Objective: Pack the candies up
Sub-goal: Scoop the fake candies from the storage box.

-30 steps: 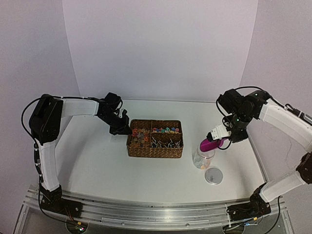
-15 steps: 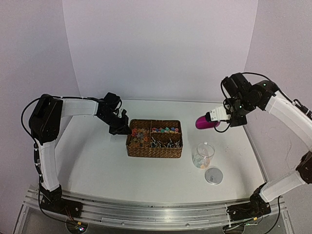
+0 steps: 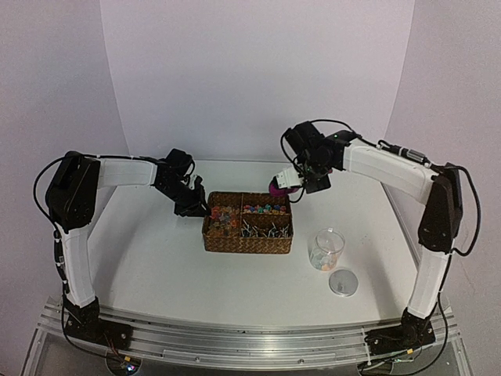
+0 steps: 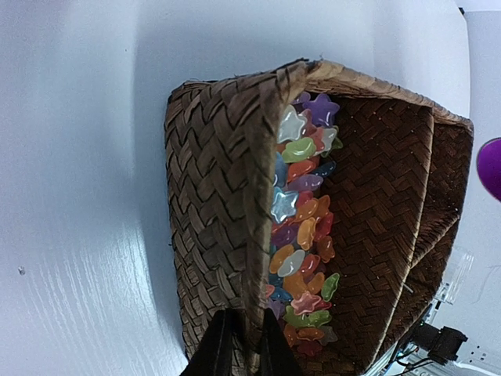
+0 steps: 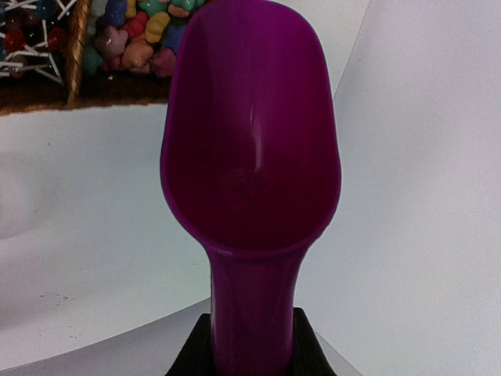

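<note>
A woven brown basket sits mid-table, holding mixed-colour candies; they show close up in the left wrist view. My left gripper is shut on the basket's left rim. My right gripper is shut on the handle of an empty magenta scoop, whose bowl hovers just off the basket's far right corner. More candies show past the scoop's tip. A clear jar with a few candies in it stands right of the basket.
A round jar lid lies on the table in front of the jar. The basket's right compartments hold candies and dark sweets with white sticks. White walls close the back and sides.
My right arm has swung the scoop from over the jar up and left, to the basket's far right corner. The left gripper has stayed on the basket rim.
</note>
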Controlling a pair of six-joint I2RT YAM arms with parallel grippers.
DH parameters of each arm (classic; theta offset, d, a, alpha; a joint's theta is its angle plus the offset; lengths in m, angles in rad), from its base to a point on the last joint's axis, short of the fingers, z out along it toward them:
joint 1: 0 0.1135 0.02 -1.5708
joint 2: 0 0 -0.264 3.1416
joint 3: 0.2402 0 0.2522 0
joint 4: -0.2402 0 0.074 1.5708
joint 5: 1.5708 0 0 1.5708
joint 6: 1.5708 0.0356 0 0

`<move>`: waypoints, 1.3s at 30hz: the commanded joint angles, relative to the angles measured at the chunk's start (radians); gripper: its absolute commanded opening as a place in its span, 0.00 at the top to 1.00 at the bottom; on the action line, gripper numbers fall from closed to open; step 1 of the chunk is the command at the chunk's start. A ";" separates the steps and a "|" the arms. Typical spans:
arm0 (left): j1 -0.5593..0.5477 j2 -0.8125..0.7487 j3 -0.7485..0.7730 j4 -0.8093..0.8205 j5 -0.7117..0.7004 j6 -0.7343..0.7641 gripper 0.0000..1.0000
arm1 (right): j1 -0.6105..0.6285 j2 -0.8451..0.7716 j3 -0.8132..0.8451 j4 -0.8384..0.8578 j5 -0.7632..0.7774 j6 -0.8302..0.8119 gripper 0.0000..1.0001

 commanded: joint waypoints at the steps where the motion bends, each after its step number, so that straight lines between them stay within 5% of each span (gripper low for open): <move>1: 0.024 -0.025 -0.011 -0.064 -0.087 0.017 0.87 | 0.054 0.025 0.015 0.100 0.122 -0.067 1.00; 11: 0.020 -0.027 -0.001 -0.071 -0.070 0.014 0.85 | 0.092 0.128 -0.031 0.100 0.250 -0.216 1.00; 19: 0.020 -0.028 -0.008 -0.064 -0.059 0.015 0.85 | 0.083 0.214 0.017 0.079 0.189 -0.227 1.00; 23: 0.020 -0.029 -0.023 -0.045 -0.057 0.016 0.85 | 0.086 0.273 0.043 0.052 0.095 -0.201 1.00; 32: 0.020 -0.019 -0.039 -0.003 -0.038 0.028 0.85 | 0.069 0.279 0.145 -0.010 -0.380 0.071 1.00; 39: 0.020 -0.011 -0.035 -0.007 -0.029 0.030 0.85 | 0.019 0.298 0.170 -0.011 -0.550 0.216 1.00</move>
